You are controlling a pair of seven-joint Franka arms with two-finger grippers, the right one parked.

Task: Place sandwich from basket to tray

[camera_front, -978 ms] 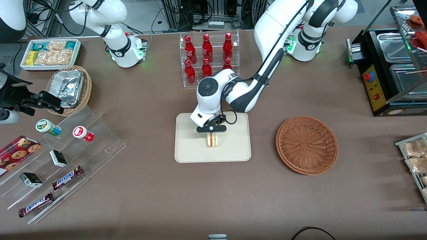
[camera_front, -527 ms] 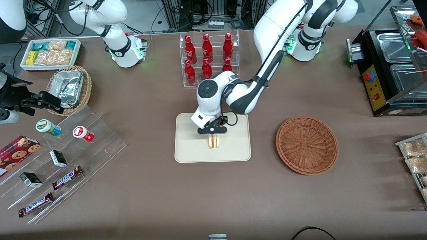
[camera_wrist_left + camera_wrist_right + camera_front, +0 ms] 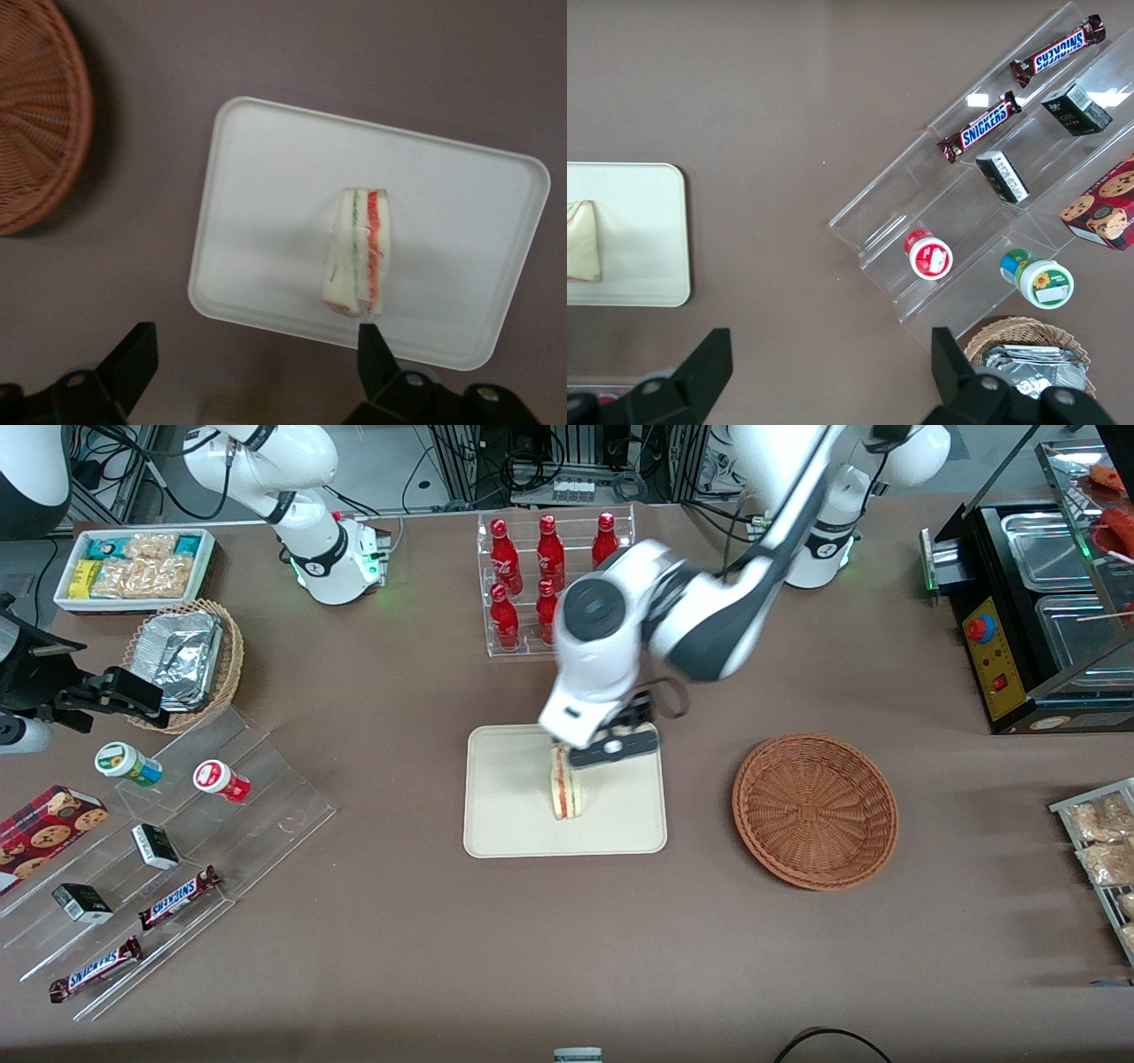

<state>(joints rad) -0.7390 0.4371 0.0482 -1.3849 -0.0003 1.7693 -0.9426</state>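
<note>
The sandwich (image 3: 564, 784) stands on its edge in the middle of the cream tray (image 3: 514, 815), its red and green filling facing up (image 3: 359, 252). Nothing touches it. My gripper (image 3: 611, 749) hangs open well above the tray's edge that is farther from the front camera, and both black fingers (image 3: 134, 357) are spread wide with nothing between them (image 3: 252, 363). The round reddish-brown basket (image 3: 815, 810) lies beside the tray toward the working arm's end of the table, with nothing in it. The right wrist view catches part of the sandwich (image 3: 580, 239) on the tray (image 3: 638, 230).
A clear rack of red bottles (image 3: 554, 571) stands farther from the front camera than the tray. Toward the parked arm's end are a clear stepped shelf with snacks (image 3: 168, 850), a tan basket of foil trays (image 3: 182, 660) and a white tub of packets (image 3: 133, 567). A black appliance (image 3: 1028, 620) sits toward the working arm's end.
My gripper opened, let go of the sandwich and rose away from it, shifting toward the working arm's end. The sandwich stays standing on the tray.
</note>
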